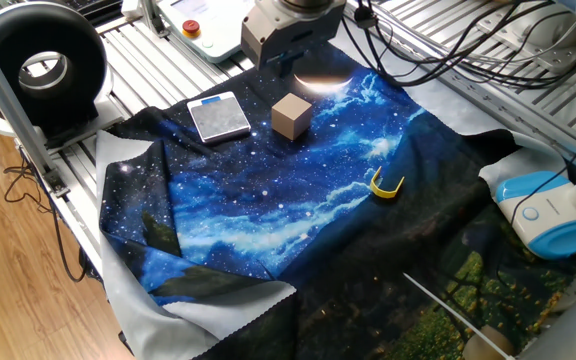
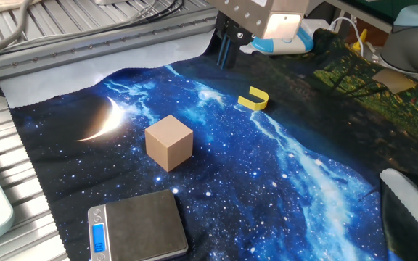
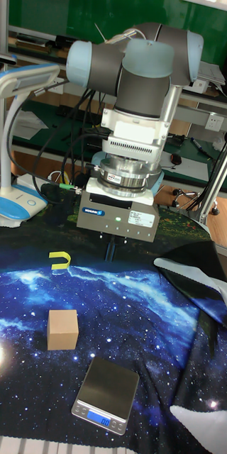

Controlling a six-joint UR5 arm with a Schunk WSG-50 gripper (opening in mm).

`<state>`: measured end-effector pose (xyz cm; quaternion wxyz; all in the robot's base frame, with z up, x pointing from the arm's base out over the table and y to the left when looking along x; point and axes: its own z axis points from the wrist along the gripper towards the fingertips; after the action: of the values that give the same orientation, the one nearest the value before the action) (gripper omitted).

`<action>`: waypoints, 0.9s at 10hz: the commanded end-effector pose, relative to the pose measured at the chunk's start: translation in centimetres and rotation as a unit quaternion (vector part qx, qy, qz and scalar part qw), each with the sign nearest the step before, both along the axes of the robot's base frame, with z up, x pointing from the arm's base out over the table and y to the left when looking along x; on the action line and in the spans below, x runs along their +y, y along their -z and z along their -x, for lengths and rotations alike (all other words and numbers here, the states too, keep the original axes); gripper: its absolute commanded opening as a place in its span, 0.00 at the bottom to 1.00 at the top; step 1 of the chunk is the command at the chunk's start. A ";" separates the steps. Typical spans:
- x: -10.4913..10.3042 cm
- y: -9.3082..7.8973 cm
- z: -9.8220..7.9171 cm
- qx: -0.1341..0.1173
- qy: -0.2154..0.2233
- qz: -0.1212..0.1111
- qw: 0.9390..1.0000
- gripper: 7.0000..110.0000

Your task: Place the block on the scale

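The block [image 1: 291,115] is a tan wooden cube resting on the starry blue cloth, also seen in the other fixed view [image 2: 169,142] and the tall view [image 3: 62,330]. Close beside it lies the scale [image 1: 218,116], flat, with a grey platform and a blue strip [image 2: 138,226] [image 3: 106,394]. My gripper [image 2: 226,65] hangs above the cloth behind the block, a good way off it [image 1: 285,66] [image 3: 110,252]. Its dark fingers stand close together with nothing between them. It touches neither the block nor the scale.
A yellow curved clip [image 1: 386,184] lies on the cloth to one side of the block. A white-and-blue device [image 1: 548,215] sits at the cloth's edge. A black ring-shaped unit [image 1: 43,65] stands by the table corner, and cables run over the metal slats.
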<state>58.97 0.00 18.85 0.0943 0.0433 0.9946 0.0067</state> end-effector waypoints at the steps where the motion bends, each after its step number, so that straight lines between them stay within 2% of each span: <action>1: -0.3 0.7 0.7 0.009 -0.012 0.002 1.000 0.00; 4: -0.5 1.7 1.8 0.023 -0.033 0.009 0.999 0.00; 5: -0.3 2.2 2.8 0.041 -0.051 0.011 0.998 0.00; 6: 0.2 2.3 3.6 0.055 -0.049 0.005 0.997 0.00; 9: 1.1 2.1 3.5 0.058 -0.022 0.002 0.998 0.00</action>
<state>55.91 0.22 16.79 0.0455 0.0092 0.9989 -0.0026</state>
